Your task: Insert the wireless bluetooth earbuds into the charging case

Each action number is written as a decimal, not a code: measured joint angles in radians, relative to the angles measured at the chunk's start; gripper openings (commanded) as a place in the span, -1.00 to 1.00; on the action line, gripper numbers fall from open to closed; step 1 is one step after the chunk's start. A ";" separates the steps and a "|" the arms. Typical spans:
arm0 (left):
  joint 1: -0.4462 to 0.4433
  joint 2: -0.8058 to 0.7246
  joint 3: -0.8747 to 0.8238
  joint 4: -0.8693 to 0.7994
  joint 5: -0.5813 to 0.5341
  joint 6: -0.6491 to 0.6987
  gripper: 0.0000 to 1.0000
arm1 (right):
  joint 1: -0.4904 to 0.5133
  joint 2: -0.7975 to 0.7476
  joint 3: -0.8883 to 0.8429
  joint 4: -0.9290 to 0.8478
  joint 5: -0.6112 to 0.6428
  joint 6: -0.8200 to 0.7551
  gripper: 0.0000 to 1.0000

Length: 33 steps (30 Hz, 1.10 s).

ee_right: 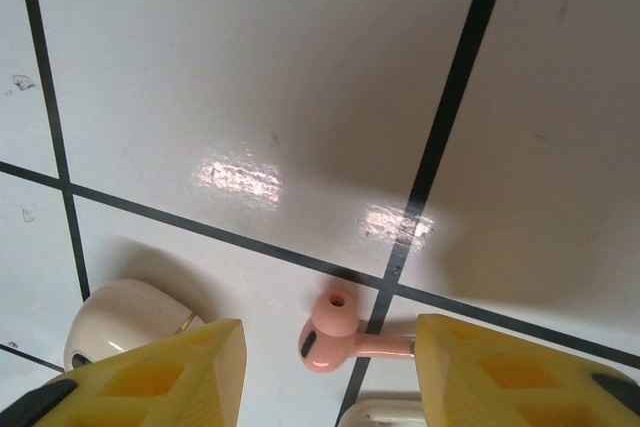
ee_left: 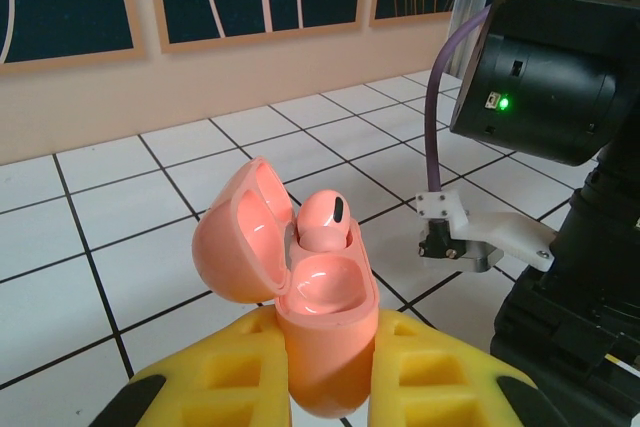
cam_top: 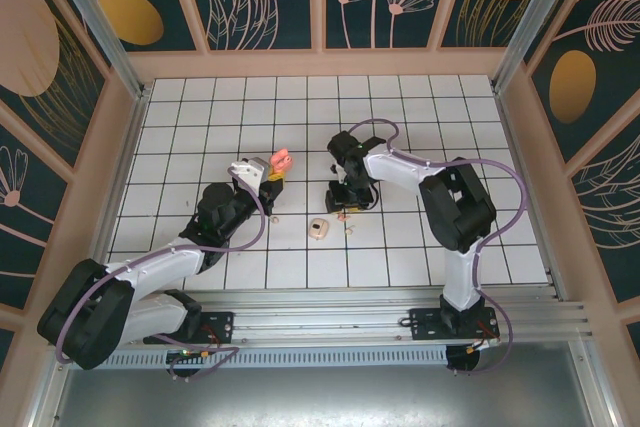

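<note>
Left wrist, left claw (ee_left: 325, 387) clamping pink case (ee_left: 315, 292)

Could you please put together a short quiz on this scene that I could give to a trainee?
1. True or false: the pink charging case gripped by the left gripper has its lid shut.
2. Multiple choice: how many earbuds sit in that case? A) none B) one C) two
3. Short answer: what lies on the tile between the open fingers of the right gripper?

Key
1. False: the lid stands open.
2. B: one seated pink earbud with an empty slot in front of it.
3. A loose pink earbud, lying on its side.
</note>
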 measured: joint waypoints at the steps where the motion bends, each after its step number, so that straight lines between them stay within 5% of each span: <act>1: 0.000 0.000 0.000 0.000 0.000 0.000 -0.85 | 0.000 0.002 0.000 0.005 -0.004 0.000 -0.03; 26: 0.000 0.003 0.000 0.000 0.004 0.008 -0.85 | 0.032 -0.026 -0.047 0.006 -0.045 0.031 -0.15; 33: 0.000 0.003 0.000 0.001 0.005 0.008 -0.85 | 0.042 -0.031 0.020 -0.090 0.037 0.058 -0.15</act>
